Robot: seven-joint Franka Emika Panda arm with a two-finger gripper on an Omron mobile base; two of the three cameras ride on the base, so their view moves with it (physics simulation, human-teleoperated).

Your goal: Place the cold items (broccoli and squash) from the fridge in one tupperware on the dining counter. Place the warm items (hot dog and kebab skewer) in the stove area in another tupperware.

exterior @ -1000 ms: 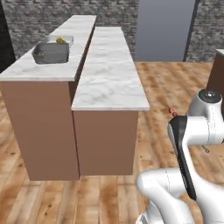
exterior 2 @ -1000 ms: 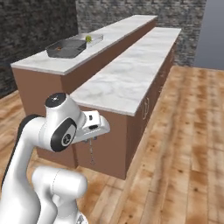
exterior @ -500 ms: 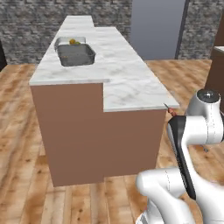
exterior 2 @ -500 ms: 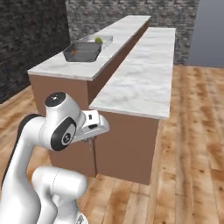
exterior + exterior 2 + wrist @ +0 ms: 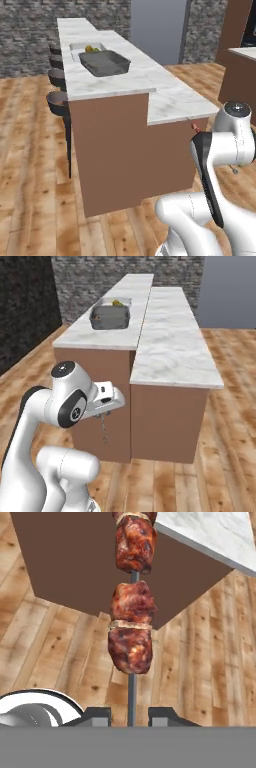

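Standing end-on before the robot: one dining counter [image 5: 172, 341], long white marble over a brown base, with a second, taller marble-topped run [image 5: 107, 333] flush along its side. Open wood floor [image 5: 30, 165] lies on both long sides and before the near end. One dark grey tray, another tupperware [image 5: 104, 62], sits towards the near end of the taller run, clear of its near edge; one clear tupperware [image 5: 88, 48] lies just behind it, a yellow-orange squash [image 5: 90, 48] showing inside. Four dark stools [image 5: 58, 100] line the left long side. One gripper [image 5: 130, 716], fingers [image 5: 95, 716] closed tight on the metal rod of one kebab skewer [image 5: 132, 607], which carries several browned meat chunks and hangs over the floor below the counter's near end.
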